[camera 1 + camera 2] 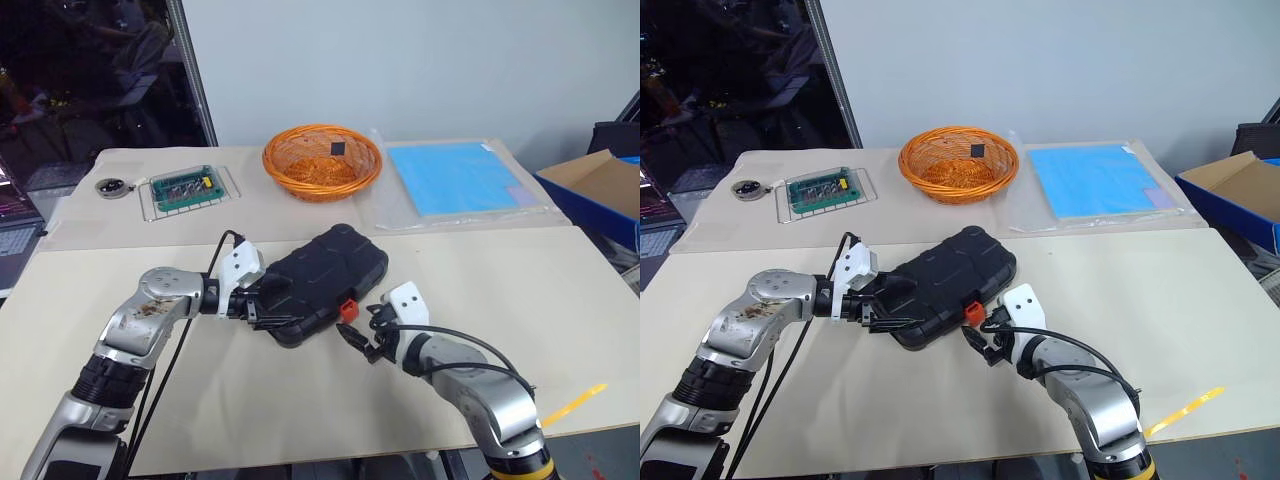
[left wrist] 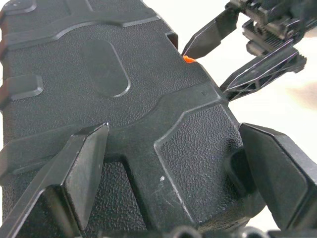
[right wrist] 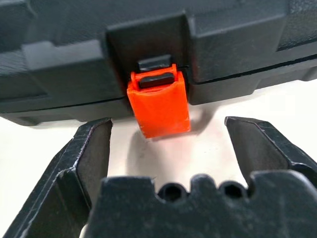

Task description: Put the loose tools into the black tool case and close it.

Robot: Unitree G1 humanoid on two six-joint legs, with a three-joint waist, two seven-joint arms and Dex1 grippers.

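**Sitting shut on the counter, black case flanked by both hands**

Lying flat near the middle of the counter [image 1: 520, 330] is the black tool case [image 1: 325, 275], lid down on its base, so whatever it holds is hidden from sight. Its textured shell shows raised ribs and an oval dimple in the left wrist view. On the near edge, the small orange latch [image 3: 158, 106] hangs over the seam between the two halves; whether it has clicked home, hard to say.

Over on the left, the left hand [image 1: 258, 308] sits at the case's end, fingers spread wide, one finger [image 2: 74, 173] lying over the top of the shell and the other down beside the corner. Spread, not squeezing.

On the right, the right hand [image 3: 166, 148] hovers just in front of the latch, its two fingers apart, one on each side of the orange tab and not touching it. Nothing in its grip.

Further back, an orange wicker basket [image 1: 322, 160] stands on the rear counter with one small dark square thing [image 1: 338, 149] in its bowl. To its left, a wire tray [image 1: 190, 190] carries a green circuit board [image 1: 185, 187]. To its right lies a blue sheet [image 1: 460, 178] in clear wrap.
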